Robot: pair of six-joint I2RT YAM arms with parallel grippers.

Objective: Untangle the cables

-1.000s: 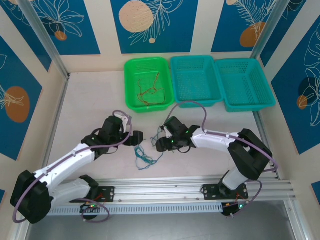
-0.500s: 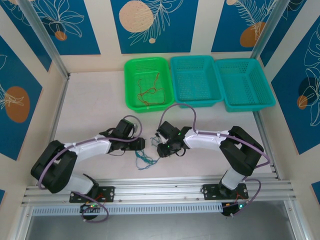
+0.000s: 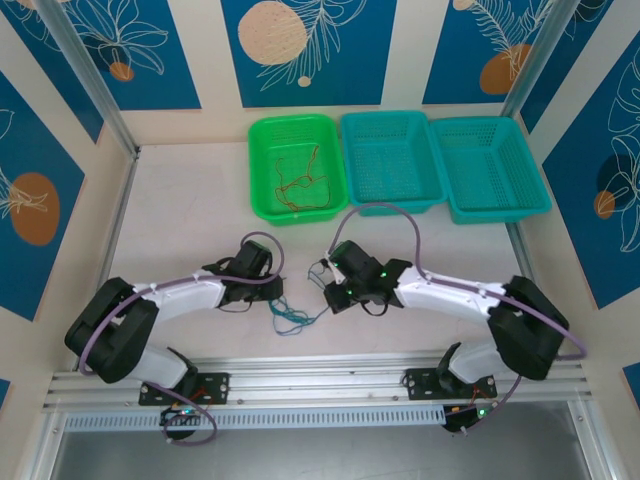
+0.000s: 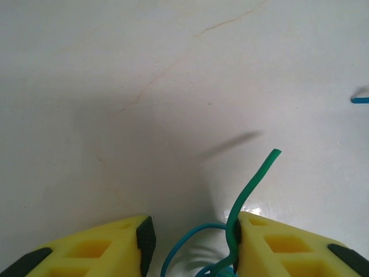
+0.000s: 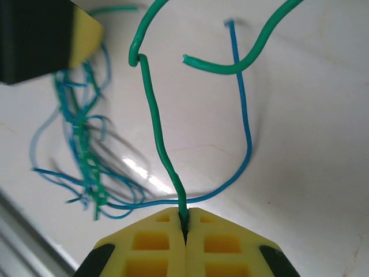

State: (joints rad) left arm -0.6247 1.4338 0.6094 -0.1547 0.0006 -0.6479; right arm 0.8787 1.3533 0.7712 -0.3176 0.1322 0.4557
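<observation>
Arms are pictured drawn low over the white table (image 3: 180, 220). The left arm (image 3: 180, 295) is stretched flatter than a second earlier, and the elbow of the right arm (image 3: 450, 295) has been swung out toward the near rail (image 3: 320, 372).

The right gripper (image 5: 185, 216), wide a second ago, has been clamped tight on a green wire (image 5: 157, 133). The wire is pinched at the fingertips and curves away from them. A blue wire (image 5: 247, 133) is looped just beside it, ungripped.

The left gripper (image 4: 193, 234) has been narrowed but not closed. Its jaws are seen apart, with green and teal strands passing loosely between them and nothing gripped.

The cables (image 3: 290, 318) are left in a small snarl on the table between the two grippers, near the front edge. With one strand secured and the other gripper poised over the tangle, a first pull-apart is judged to be close. The knot itself is not yet loosened.

The cell is walled by cream panels with blue leaf-print insets (image 3: 300, 50). The work surface is glossy and marked by a hairline crack. Along the back, a green basket (image 3: 262, 140) holding a few red-orange wires (image 3: 300, 180) is lined up with two teal baskets (image 3: 390, 120).
</observation>
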